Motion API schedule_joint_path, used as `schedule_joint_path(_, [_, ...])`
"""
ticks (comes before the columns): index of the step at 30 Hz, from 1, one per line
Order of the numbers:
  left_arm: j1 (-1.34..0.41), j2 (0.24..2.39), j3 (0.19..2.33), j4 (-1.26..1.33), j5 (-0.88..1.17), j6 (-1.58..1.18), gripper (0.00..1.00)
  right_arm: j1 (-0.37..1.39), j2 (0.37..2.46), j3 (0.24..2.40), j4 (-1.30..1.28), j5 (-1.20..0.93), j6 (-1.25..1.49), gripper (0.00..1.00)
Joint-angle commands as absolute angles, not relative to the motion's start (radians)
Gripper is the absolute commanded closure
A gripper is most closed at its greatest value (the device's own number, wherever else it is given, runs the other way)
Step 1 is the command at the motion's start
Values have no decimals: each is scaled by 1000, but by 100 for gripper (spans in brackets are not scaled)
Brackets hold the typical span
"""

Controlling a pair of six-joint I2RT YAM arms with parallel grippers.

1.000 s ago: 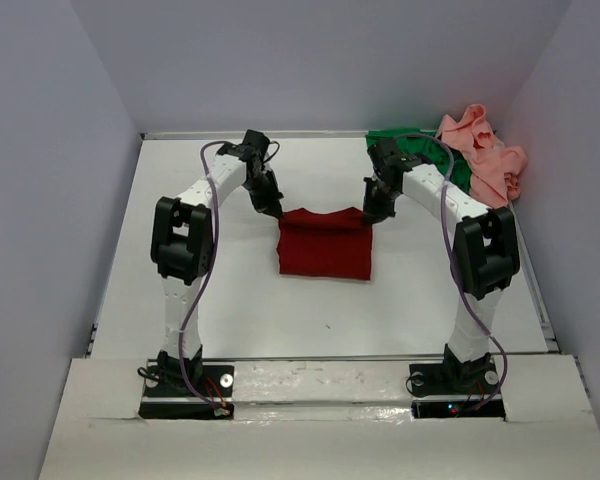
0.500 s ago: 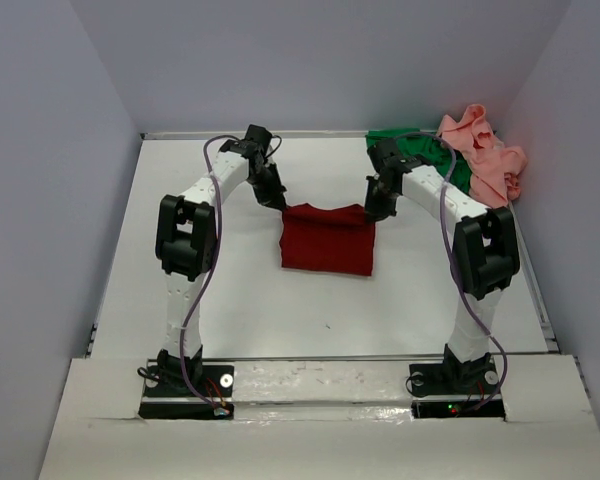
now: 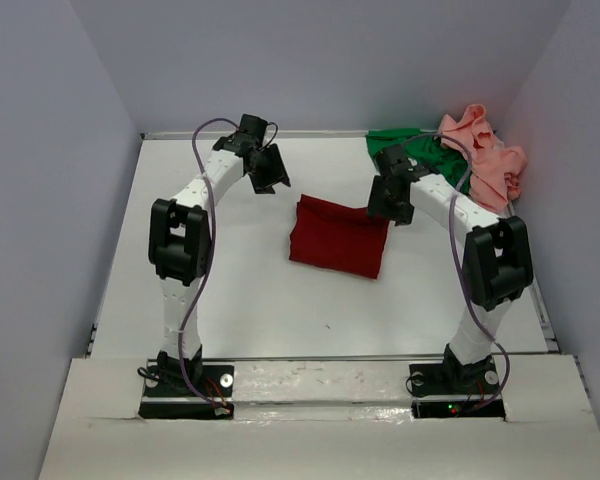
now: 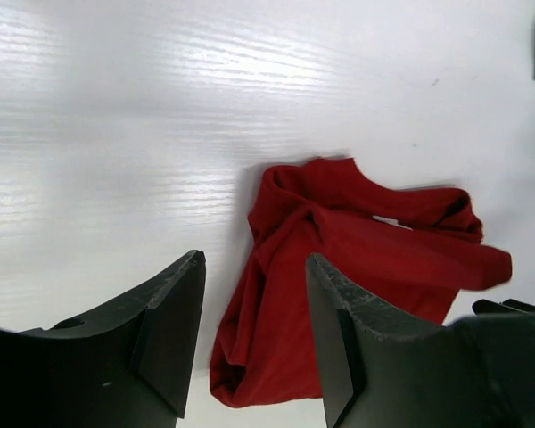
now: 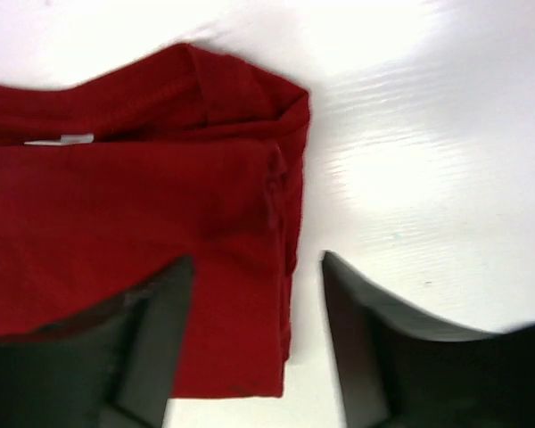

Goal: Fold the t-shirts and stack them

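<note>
No writing can be read; the small white neck label (image 5: 59,139) on the dark red cloth t-shirt (image 5: 116,223) looks blank.

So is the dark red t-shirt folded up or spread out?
Folded. The dark red cloth t-shirt lies as a small rectangle, its layers doubled over.

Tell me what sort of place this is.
Likely a robotics lab cell: plain grey enclosure walls, a white tabletop, two white-and-black robot arms, and a folded dark red cloth t-shirt.
</note>
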State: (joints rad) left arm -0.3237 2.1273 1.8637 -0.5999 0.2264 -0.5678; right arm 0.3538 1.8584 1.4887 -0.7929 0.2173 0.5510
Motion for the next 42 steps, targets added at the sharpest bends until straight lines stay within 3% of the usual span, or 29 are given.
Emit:
schedule_joint_path(1, [-319,1999,1867,-549,221,-571,42,347,1752,1471,-713,337,580,22])
schedule_joint_path(9, [-337,1931,1849,-577,351,-511,45,347,1674,1427,-634,284,571,19])
schedule_joint_path(11, [-353,1927,1816,-575,411,-517,58,347,1683,1430,-634,246,569,22])
schedule_joint_path(12, [-362,1924,1780,-574,452,-518,68,347,1692,1431,-634,232,568,24])
schedule_joint_path(13, [-373,1924,1761,-571,468,-518,85,347,1695,1431,-630,223,569,29])
schedule_joint_path(14, [-394,1921,1723,-566,480,-522,100,347,1698,1433,-620,197,568,57])
schedule_joint_path(15, [-406,1916,1700,-548,503,-525,100,347,1703,1431,-615,183,568,89])
schedule_joint_path(16, [-417,1911,1677,-529,520,-531,100,347,1707,1436,-614,172,569,100])
schedule_joint_path(26, [-515,1898,1474,-273,744,-640,100,337,1792,1425,-411,-237,598,100])
schedule_joint_path(32, [-526,1899,1395,-190,802,-678,100,308,1850,1347,-152,-575,704,100])
schedule_joint_path(42, [-537,1999,1310,-62,839,-696,100,308,1928,1333,-25,-724,761,100])
